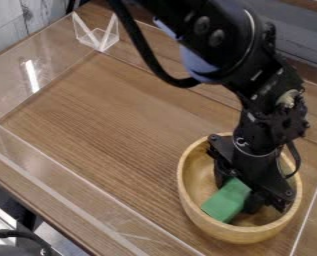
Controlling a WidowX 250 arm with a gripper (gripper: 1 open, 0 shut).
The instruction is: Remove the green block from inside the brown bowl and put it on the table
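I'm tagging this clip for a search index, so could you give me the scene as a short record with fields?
block: green, lying inside the brown bowl
hand: black, reaching down into the bowl, right at the block
grip on block: cannot tell, the fingers hide their own contact
bowl: round, light tan, on the wood-grain table
table edge: low clear walls
task state: block not yet on the table
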